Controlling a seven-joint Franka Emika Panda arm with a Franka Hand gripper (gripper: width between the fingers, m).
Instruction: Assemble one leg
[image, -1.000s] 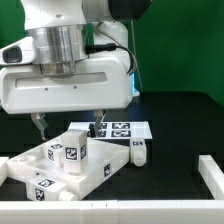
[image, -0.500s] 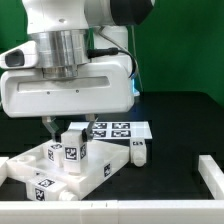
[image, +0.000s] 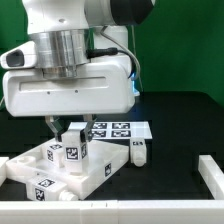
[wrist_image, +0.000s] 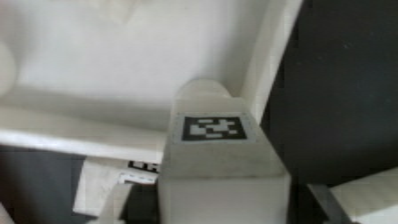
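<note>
A white leg (image: 73, 138) with a square tag stands upright on the large white slab (image: 52, 170) at the exterior view's lower left. My gripper (image: 70, 130) comes down from above with one finger (image: 48, 127) on each side of the leg's top, and the jaws are shut on it. In the wrist view the leg (wrist_image: 217, 150) runs from its tag down between the two dark fingers (wrist_image: 139, 203) of my gripper (wrist_image: 240, 212). Both fingers show below the hand's body in the exterior view.
A second small white leg (image: 140, 152) lies on the black table just right of the slab. The marker board (image: 118, 129) lies behind it. A white bar (image: 211, 174) stands at the exterior view's lower right. A green wall is behind.
The two fingers have moved in toward the leg from the exterior view's left and right, then stopped. The hand's body and the leg have stayed in place.
</note>
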